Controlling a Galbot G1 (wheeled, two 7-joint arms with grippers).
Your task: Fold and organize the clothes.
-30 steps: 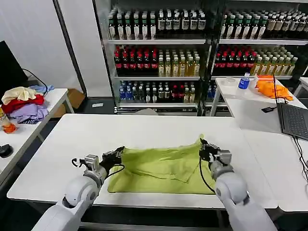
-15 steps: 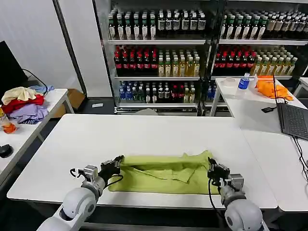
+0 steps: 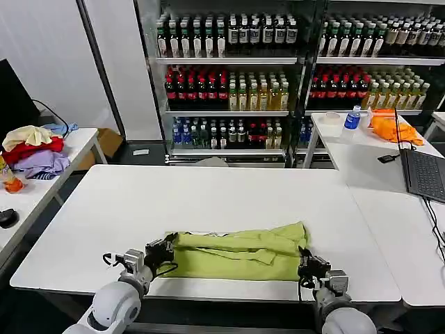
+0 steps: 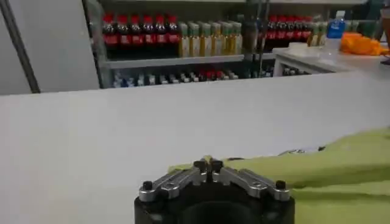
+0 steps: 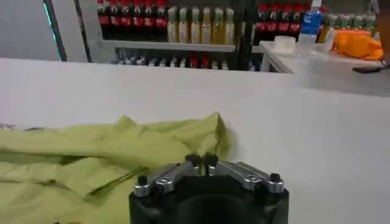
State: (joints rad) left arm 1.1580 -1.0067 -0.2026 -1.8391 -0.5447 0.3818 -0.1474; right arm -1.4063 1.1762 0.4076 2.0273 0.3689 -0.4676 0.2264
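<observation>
White tabletop (image 3: pixel 208 195) filled the middle of the head view, its near edge running along the bottom of the frame. At lower left, the left gripper (image 3: pixel 161 250) sat at the left end of the lime T-shirt (image 3: pixel 236 252), fingers pressed together on the cloth edge; in the left wrist view the fingertips (image 4: pixel 208 165) met with green fabric (image 4: pixel 341 164) just beyond them. At lower right, the right gripper (image 3: pixel 308 264) pinched the shirt's right end, its fingers (image 5: pixel 201 161) likewise together on the cloth (image 5: pixel 91 164) in the right wrist view. Between them the shirt lay as a long folded band across the lower centre, close to the near edge. Farther back, at middle left, a pile of cream, red and lavender garments (image 3: pixel 33 149) rested on a side table. At upper right lay an orange cloth (image 3: pixel 393 128) and a laptop (image 3: pixel 424 174). Shelves of bottled drinks (image 3: pixel 229 83) lined the top of the frame.
</observation>
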